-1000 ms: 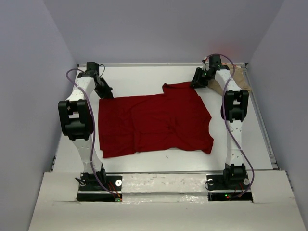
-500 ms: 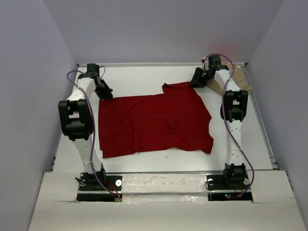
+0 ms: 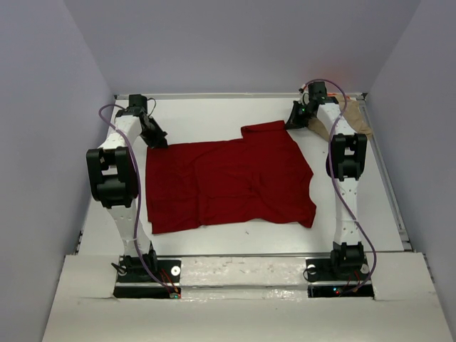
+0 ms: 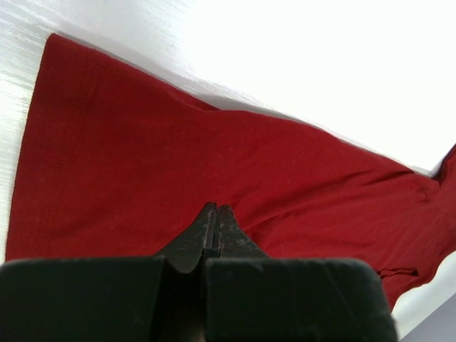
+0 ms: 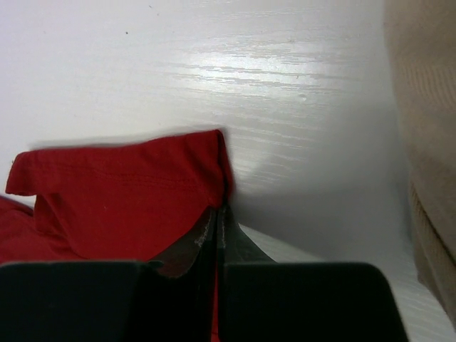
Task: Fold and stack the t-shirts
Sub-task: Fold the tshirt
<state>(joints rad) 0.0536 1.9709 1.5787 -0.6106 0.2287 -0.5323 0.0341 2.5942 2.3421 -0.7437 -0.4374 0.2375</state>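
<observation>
The fold in hand looks like bringing the far edge of the dark red t-shirt (image 3: 228, 182) toward its near hem in the lower middle of the overhead frame. Both arms should therefore lift together and level, high enough that the cloth drags no wrinkles along, and land edge on edge. The left gripper (image 4: 216, 214), jaws pressed together, hovers empty above the cloth at the shirt's upper-left corner. The right gripper (image 5: 219, 214), also closed, nips the corner of the far sleeve just off the white table (image 3: 214, 110). That bite looks thin, so a sharp tug could slip it. The shirt lies flat in the centre, its near hem slanting, with soft ridges across the middle and one sleeve poking toward the upper centre. Beyond, at the upper right, a tan t-shirt (image 3: 356, 122) lies bunched, apart from the red one.
</observation>
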